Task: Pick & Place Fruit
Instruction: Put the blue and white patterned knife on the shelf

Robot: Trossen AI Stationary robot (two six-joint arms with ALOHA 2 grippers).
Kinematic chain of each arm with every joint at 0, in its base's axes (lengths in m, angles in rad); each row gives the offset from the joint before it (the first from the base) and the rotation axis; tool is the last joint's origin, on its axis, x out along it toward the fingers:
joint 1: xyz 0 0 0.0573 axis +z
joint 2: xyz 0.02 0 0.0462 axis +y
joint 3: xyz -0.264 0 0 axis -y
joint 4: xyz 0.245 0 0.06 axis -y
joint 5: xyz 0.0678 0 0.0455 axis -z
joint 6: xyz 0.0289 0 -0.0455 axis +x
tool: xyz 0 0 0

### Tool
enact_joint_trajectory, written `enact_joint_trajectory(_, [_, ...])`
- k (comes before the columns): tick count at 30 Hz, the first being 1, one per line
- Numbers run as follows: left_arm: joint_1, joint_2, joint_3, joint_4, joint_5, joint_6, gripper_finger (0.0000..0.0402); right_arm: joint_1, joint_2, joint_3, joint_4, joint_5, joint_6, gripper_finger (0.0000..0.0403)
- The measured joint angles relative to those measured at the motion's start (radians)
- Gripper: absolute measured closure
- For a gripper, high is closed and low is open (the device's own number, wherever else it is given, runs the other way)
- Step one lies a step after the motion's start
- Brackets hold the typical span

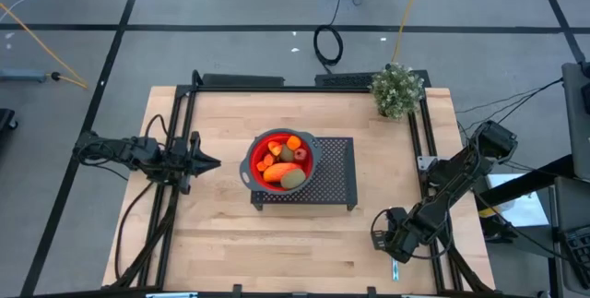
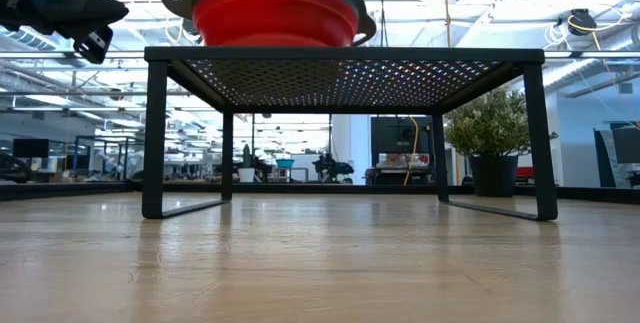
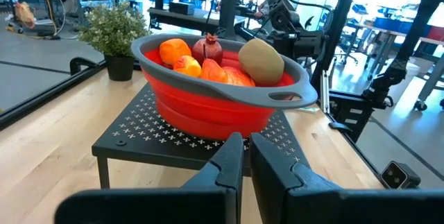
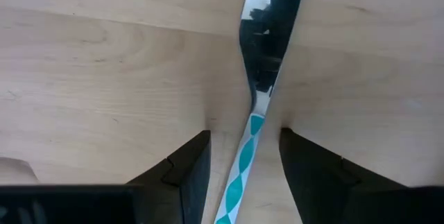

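Note:
The fruit (image 1: 281, 162) lies piled in a red bowl with a grey rim (image 3: 208, 106), which stands on a black perforated rack (image 1: 336, 173) at the table's middle. A long orange piece, a dark red round one and a brownish-green oval (image 3: 261, 59) show in it. My left gripper (image 3: 246, 141) is shut and level, left of the rack, pointing at the bowl. My right gripper (image 4: 244, 137) points down near the table's near right corner. Its open fingers stand on either side of a silver utensil's blue-patterned handle (image 4: 243, 165) without touching it.
A potted green plant (image 1: 396, 89) stands at the far right corner. The utensil (image 1: 395, 268) lies flat on the wood close to the near edge. Bare tabletop stretches in front of the rack and to its left.

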Motion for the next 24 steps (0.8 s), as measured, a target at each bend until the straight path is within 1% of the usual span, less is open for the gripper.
enact_joint_trajectory(4, [0.000,0.000,0.000,0.004,0.000,0.000,0.0376,0.000,-0.002,0.000,-0.011,0.002,0.003,0.0245])
enact_joint_trajectory(7, [0.000,0.000,0.000,0.005,0.000,0.000,0.0376,-0.006,-0.002,-0.001,-0.019,-0.003,0.004,0.0264])
enact_joint_trajectory(18, [0.000,0.000,0.000,0.002,0.000,0.005,0.0376,-0.025,-0.001,-0.002,-0.042,0.028,-0.001,0.0384])
enact_joint_trajectory(20, [0.000,0.000,0.000,0.003,0.000,0.004,0.0376,-0.025,-0.001,-0.002,-0.043,0.033,-0.001,0.0392])
enact_joint_trajectory(24, [0.000,0.000,0.000,0.002,0.000,0.001,0.0376,-0.025,-0.001,-0.003,-0.045,0.042,0.000,0.0386])
